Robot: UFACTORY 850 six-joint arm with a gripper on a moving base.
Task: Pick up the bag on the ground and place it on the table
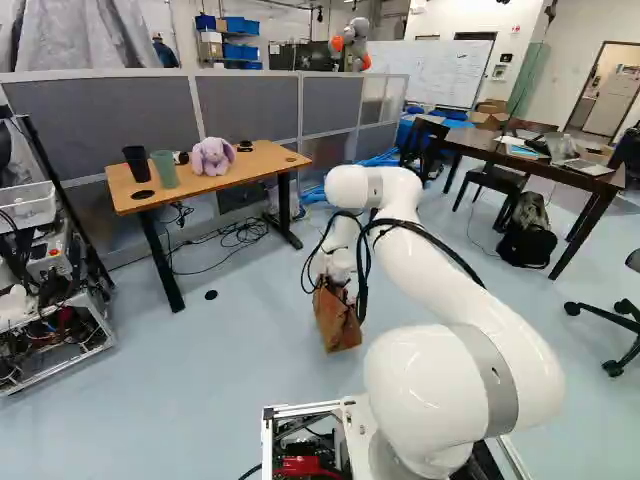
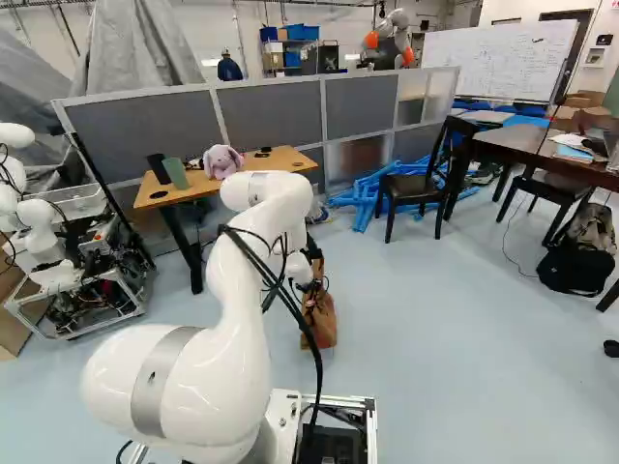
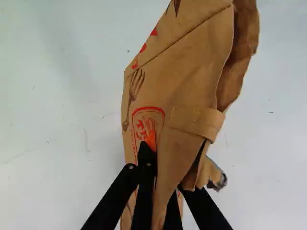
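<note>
low over the floor (image 1: 240,350), ahead of the base, the bag (image 3: 177,86) is at the end effector (image 3: 161,165). fingers (image 3: 146,165) nearly closed, one on the printed face, the other going behind the paper, so i read it as a pinch on one wall. can't tell if the bottom is off the floor or just touching.

why there: pinching thin paper needs little opening, and a hold near the top should let the weight hang underneath, base down for set-down. the arm (image 1: 440,260) reaches forward and down for that.

orientation: in both base views the long axis is close to vertical, slightly tilted. folded edges and a paper strap (image 3: 196,120) lie beside the fingers, so mouth probably up, bottom toward the floor.

target is likely the light wood table (image 1: 250,170), ahead and left. black cup (image 1: 137,163) and green cup (image 1: 165,169) stand toward one end, plush toy (image 1: 212,157) near the middle; aim for the other end. next: lift straight up, then swing over. risk: the paper tears or swings into the table edge.
</note>
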